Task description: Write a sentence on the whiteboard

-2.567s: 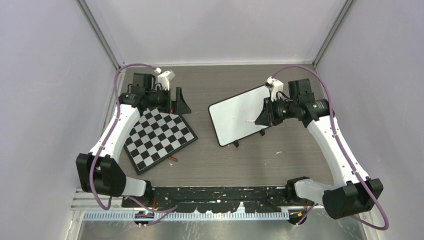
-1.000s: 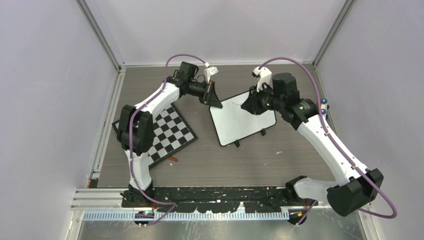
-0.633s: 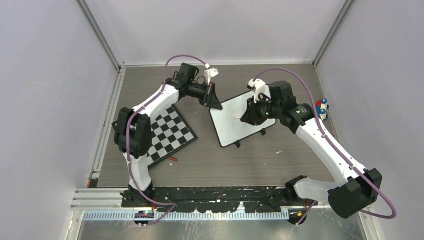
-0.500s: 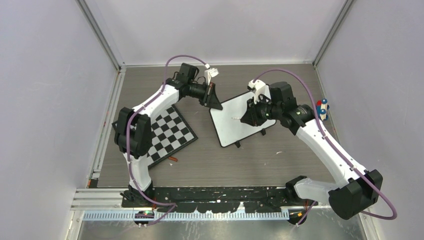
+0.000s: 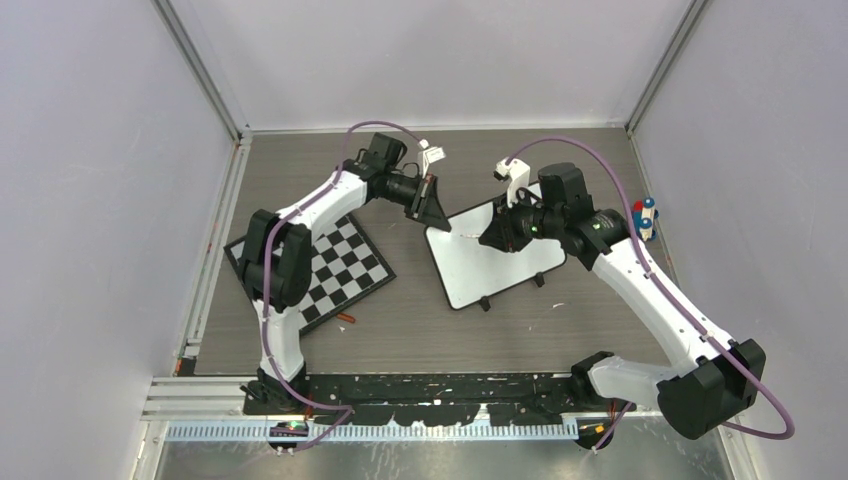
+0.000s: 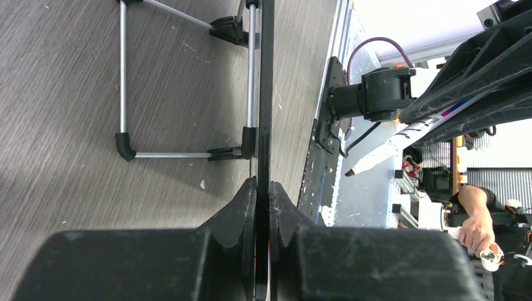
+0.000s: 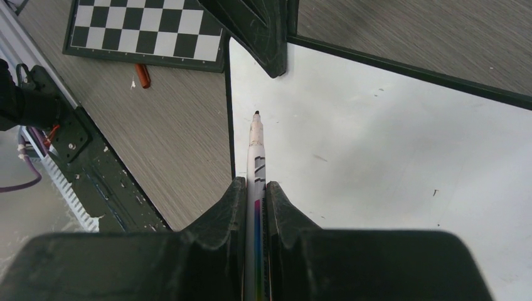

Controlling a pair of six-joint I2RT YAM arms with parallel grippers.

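Observation:
The whiteboard (image 5: 505,262) lies tilted at mid-table, its face blank white; no sentence shows on it. My left gripper (image 5: 437,218) is shut on the board's far-left corner; in the left wrist view the board's black edge (image 6: 266,94) runs straight out from between the left gripper (image 6: 263,188) jaws. My right gripper (image 5: 487,238) is shut on a white marker (image 7: 255,144), whose dark tip hovers over the whiteboard (image 7: 389,144) close to its left edge, just short of the left gripper's fingers (image 7: 263,37).
A black-and-white checkerboard (image 5: 322,268) lies left of the board, with a small red cap (image 5: 346,319) on the table by its near edge. A few markers (image 5: 645,214) stand against the right wall. The arm bases line the near edge.
The whiteboard has shifted slightly right and toward the near edge with the left gripper still on its corner. The right gripper's marker tip has come closer to that corner.

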